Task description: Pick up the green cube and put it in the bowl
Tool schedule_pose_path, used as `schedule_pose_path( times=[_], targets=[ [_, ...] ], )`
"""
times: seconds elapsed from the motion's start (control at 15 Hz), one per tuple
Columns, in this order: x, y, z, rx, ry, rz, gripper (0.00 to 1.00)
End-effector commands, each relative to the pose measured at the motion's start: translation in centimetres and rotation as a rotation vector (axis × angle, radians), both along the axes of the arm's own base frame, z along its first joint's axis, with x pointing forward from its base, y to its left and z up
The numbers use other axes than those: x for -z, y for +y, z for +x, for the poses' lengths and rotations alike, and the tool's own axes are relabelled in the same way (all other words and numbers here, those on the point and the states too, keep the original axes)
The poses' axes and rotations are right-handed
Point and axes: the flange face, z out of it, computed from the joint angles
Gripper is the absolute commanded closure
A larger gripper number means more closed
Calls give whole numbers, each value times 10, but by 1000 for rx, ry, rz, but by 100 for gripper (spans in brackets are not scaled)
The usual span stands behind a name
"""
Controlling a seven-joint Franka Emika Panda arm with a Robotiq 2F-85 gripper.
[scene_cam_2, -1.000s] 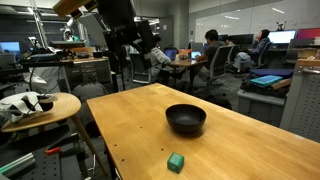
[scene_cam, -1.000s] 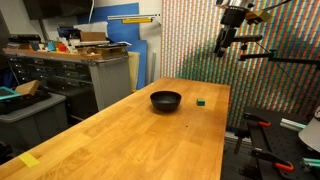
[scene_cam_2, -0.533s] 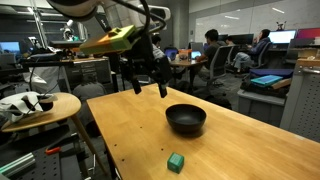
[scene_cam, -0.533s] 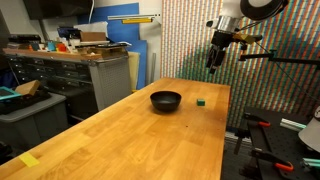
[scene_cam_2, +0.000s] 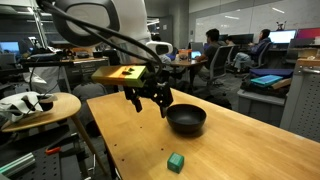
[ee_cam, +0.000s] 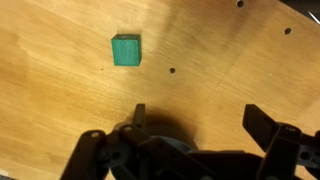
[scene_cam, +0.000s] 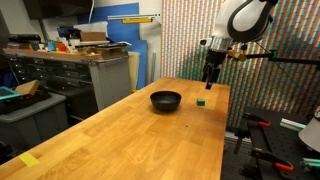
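The green cube sits on the wooden table to the right of the black bowl. In the other exterior view the cube lies near the table's front edge and the bowl stands behind it. My gripper hangs open and empty above the table, just above and behind the cube. In that other exterior view the gripper is to the left of the bowl. In the wrist view the cube lies at the upper left, beyond my open gripper, whose jaws stand wide apart.
The wooden table stretches toward the camera. A striped panel wall stands behind it and a workbench with clutter at the left. A round stool with a white object stands beside the table. People sit at desks behind.
My gripper has come down from high above the table toward the cube and the bowl. The cube and the bowl have not moved.
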Motion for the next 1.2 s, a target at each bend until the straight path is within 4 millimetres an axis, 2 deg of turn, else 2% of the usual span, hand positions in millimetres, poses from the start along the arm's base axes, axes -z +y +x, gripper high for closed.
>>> schedule_pose_path(
  times=[0.0,0.2,0.53,0.93,1.13],
  targets=[
    [23,-9,-1,-39,-5,-2,0],
    [40,-20,-5,-73,-8,-17,0],
    [56,-41,-16,-150,-20,-40,0],
    [59,-69,-35,-162,-48,-39,0],
    [62,-67,-40,-122,-63,-23,0]
  ],
)
